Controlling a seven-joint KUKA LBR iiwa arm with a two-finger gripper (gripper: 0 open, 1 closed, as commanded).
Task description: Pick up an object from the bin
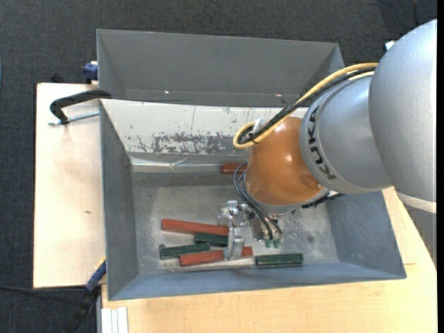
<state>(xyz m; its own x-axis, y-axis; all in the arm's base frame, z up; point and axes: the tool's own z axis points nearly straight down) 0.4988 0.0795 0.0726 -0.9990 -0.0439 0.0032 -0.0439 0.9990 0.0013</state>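
Note:
My gripper [235,231] hangs low over the front middle of the bin floor, under the arm's orange cover. Its metal tip comes down among a small cluster of sticks. A red stick [186,225] lies just to its left, pointing toward it. A short dark green stick [210,238] lies below that, ending at the gripper. A red stick [208,257] lies along the front wall and passes under the gripper's tip. Whether the gripper touches any of them I cannot tell.
A long dark green stick [182,250] lies at the front left. Another green stick [279,259] lies at the front, right of the gripper. A small red piece [231,167] rests by the back wall. The arm covers the bin's right half.

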